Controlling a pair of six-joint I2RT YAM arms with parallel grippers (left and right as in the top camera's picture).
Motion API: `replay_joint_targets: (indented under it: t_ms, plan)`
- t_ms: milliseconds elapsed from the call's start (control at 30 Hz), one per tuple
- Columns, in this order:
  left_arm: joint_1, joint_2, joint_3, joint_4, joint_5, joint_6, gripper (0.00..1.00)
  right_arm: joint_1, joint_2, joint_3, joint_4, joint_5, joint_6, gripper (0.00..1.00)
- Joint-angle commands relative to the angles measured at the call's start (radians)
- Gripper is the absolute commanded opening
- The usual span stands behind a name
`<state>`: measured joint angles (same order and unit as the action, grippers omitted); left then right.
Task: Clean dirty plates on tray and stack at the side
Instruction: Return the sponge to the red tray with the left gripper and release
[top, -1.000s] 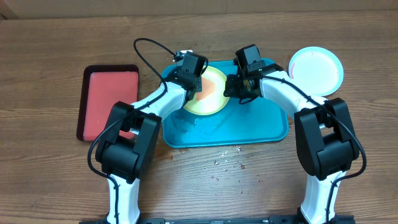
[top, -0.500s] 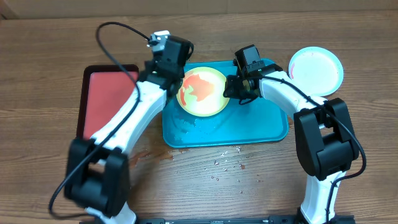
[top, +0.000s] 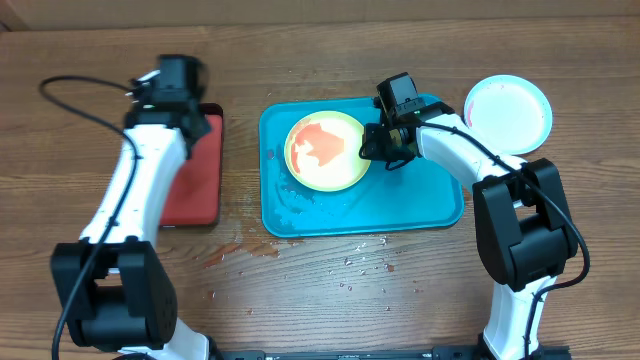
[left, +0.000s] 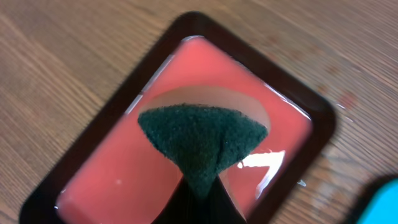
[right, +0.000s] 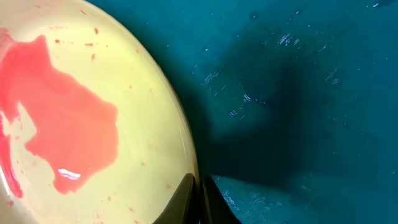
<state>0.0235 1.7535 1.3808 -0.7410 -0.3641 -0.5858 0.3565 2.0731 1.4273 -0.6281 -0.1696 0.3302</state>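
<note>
The large rectangular teal-blue plastic tray (top: 420, 205) has the smaller dark-rimmed red tray (top: 195, 190) to its left. On the teal tray's left half sits the round yellow-green plastic plate (top: 325, 150), smeared red. The right gripper (top: 372, 148) is clamped tight on its right rim. Above the red tray, the left gripper (left: 202, 193) pinches a dark green sponge (left: 202, 137).
</note>
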Motion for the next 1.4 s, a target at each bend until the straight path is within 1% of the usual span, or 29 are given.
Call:
replay_joint_targets:
  t_ms: [0,67,133,300,367,567,600,667,700,733,767,800,833,867,900,1100,1133,1167,1233,1300,1367]
  plan:
    - [0.053,0.039,-0.011,0.01,0.178,0.039,0.04,0.011,-0.024,0.011,-0.004,0.012,-0.016,0.04]
    - [0.068,0.073,-0.011,0.016,0.245,0.087,0.04,0.011,-0.024,0.011,-0.004,0.012,-0.016,0.04]
    - [0.069,0.11,-0.011,0.016,0.26,0.092,0.04,0.011,-0.024,0.011,-0.003,0.012,-0.016,0.04]
    - [0.069,0.211,-0.011,0.024,0.24,0.092,0.04,0.011,-0.024,0.01,-0.003,0.013,-0.017,0.04]
    - [0.07,0.235,-0.011,0.031,0.212,0.088,0.04,0.011,-0.024,0.009,-0.005,0.013,-0.017,0.04]
    - [0.077,0.213,-0.005,0.042,0.151,0.085,0.04,0.011,-0.024,0.006,0.006,0.013,-0.017,0.04]
    - [0.078,0.209,-0.002,0.042,0.151,0.085,0.08,0.011,-0.024,0.006,0.009,0.013,-0.017,0.04]
    - [0.079,0.208,0.005,0.039,0.151,0.085,0.22,0.011,-0.024,0.006,0.014,0.013,-0.017,0.04]
    - [0.078,0.208,0.006,0.037,0.152,0.085,0.37,0.011,-0.024,0.006,0.014,0.013,-0.017,0.04]
    - [0.078,0.208,0.006,0.034,0.159,0.085,0.54,0.011,-0.024,0.006,0.013,0.012,-0.017,0.04]
    - [0.078,0.208,0.008,0.023,0.182,0.085,0.69,0.011,-0.024,0.006,0.013,0.012,-0.017,0.04]
    - [0.078,0.207,0.013,0.013,0.203,0.085,0.76,0.011,-0.024,0.006,0.013,0.012,-0.017,0.04]
    - [0.078,0.206,0.021,0.004,0.224,0.085,0.8,0.012,-0.024,0.006,0.013,0.012,-0.016,0.04]
    - [0.079,0.205,0.032,-0.008,0.235,0.085,0.87,0.013,-0.024,0.006,0.013,0.013,-0.016,0.04]
    - [0.082,0.194,0.053,-0.027,0.234,0.085,0.9,0.013,-0.024,0.006,0.014,0.013,-0.016,0.04]
    - [0.09,0.072,0.107,-0.083,0.235,0.085,0.91,0.018,-0.068,0.014,-0.023,0.03,-0.016,0.04]
    - [0.09,0.017,0.107,-0.079,0.233,0.085,0.94,0.026,-0.1,0.018,-0.036,0.07,-0.017,0.04]
    - [0.09,-0.007,0.107,-0.076,0.233,0.085,1.0,0.031,-0.121,0.022,-0.045,0.102,-0.017,0.04]
    - [0.09,-0.041,0.107,-0.074,0.226,0.085,1.0,0.047,-0.163,0.03,-0.059,0.171,-0.03,0.04]
    - [0.09,-0.053,0.107,-0.074,0.227,0.085,1.0,0.079,-0.216,0.039,-0.071,0.244,-0.098,0.04]
    - [0.089,-0.048,0.107,-0.074,0.227,0.085,1.0,0.134,-0.258,0.05,-0.098,0.392,-0.148,0.04]
